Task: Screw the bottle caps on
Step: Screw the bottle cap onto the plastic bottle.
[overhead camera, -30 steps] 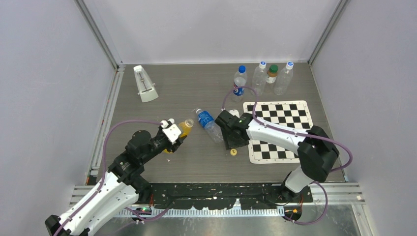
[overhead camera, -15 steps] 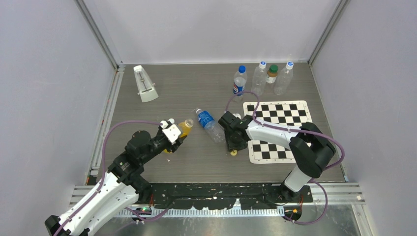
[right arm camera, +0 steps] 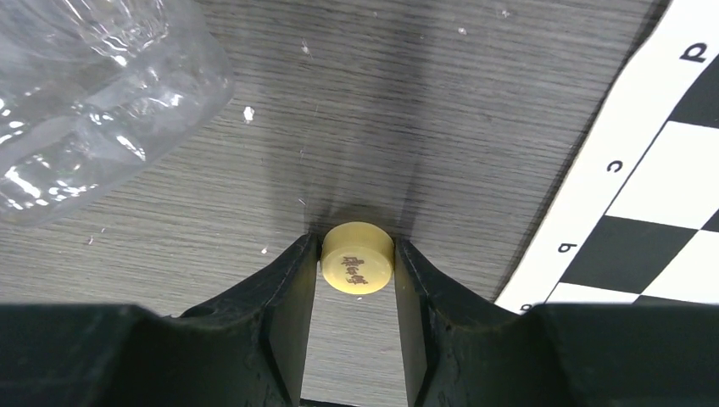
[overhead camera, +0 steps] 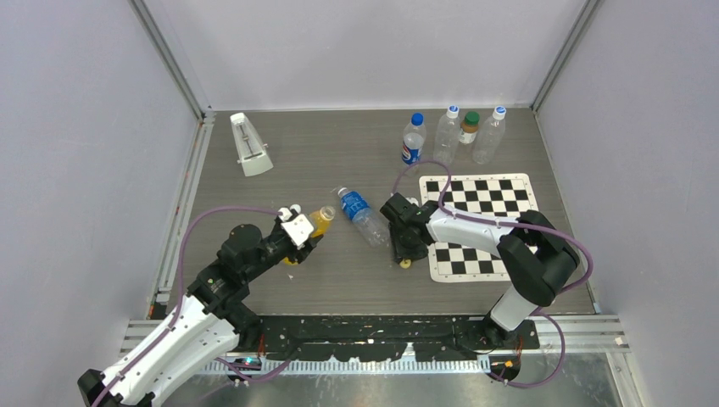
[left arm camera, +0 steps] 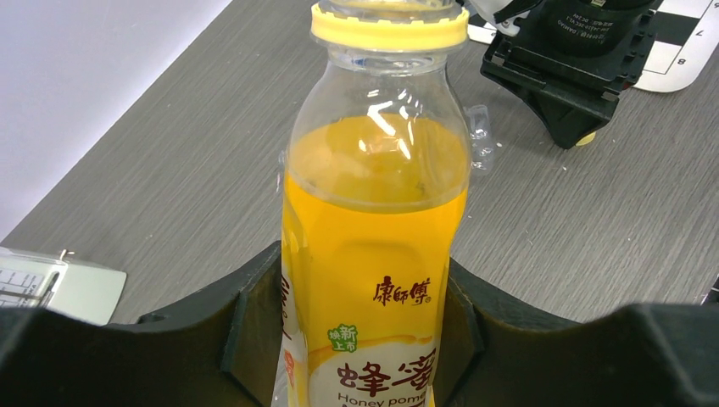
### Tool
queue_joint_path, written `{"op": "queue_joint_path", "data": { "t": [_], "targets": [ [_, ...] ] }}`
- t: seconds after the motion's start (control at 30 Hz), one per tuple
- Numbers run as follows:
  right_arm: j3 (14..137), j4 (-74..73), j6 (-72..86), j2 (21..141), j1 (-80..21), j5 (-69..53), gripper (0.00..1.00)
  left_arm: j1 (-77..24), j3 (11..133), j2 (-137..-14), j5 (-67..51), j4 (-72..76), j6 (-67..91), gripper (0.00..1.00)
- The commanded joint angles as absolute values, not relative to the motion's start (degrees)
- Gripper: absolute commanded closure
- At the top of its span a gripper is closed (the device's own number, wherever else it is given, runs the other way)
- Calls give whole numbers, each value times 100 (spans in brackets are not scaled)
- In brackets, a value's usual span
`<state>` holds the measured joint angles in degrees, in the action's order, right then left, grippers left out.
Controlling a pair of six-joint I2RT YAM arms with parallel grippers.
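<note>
Nearest to me, the left gripper (left arm camera: 365, 318) is closed around the lower body of the juice bottle (left arm camera: 377, 254). Both fingers press on its sides, over the label. The bottle is tilted with its neck toward the middle of the table. The neck has only the yellow ring and no cap, so I think the arm presents the mouth in this way for the other arm to reach.

A little further, the right gripper (right arm camera: 356, 280) is down at the table (overhead camera: 339, 280) with its two fingers closed on the yellow cap (right arm camera: 357, 257), one finger touching each side. The cap appears to lie flat on the wood with its top up, not lifted. In my judgement this is the moment of grasping, and the next move would be to carry the cap to the open neck. The cap is small and smooth, so it could slip or turn between the fingers.

Just beside this gripper lies a clear bottle (overhead camera: 360, 215) with a blue label, on its side. To the right of it is the chequered mat (overhead camera: 500, 191).

At the far edge four bottles (overhead camera: 447, 131) stand upright in a row with caps on, one of them dark green. In the far left corner stands a white device (overhead camera: 251, 146). I cannot find other loose caps.
</note>
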<state>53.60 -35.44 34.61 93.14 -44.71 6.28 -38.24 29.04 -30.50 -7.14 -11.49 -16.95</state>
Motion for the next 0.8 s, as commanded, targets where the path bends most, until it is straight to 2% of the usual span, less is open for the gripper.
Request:
{"op": "queue_joint_path", "data": {
  "t": [0.0, 0.17, 0.4, 0.6, 0.77],
  "targets": [
    [5267, -3562, 3507, 9156, -4436, 719, 57, -3815, 2917, -3048, -857, -1037, -1749, 92],
    [5341, -3707, 3383, 9003, -4438, 705, 67, -3817, 2900, -3043, -941, -1037, -1771, 92],
    [5754, -4141, 3074, 8310, -4438, 556, 73, -3816, 2900, -3090, -1200, -1037, -1801, 92],
    [6188, -4182, 2716, 7727, -4438, 100, 79, -3815, 2883, -3093, -1547, -1054, -1874, 92],
    [6791, -4167, 2305, 7327, -4438, -571, 80, -3822, 2871, -3126, -1850, -1055, -1920, 92]
  ]
}}
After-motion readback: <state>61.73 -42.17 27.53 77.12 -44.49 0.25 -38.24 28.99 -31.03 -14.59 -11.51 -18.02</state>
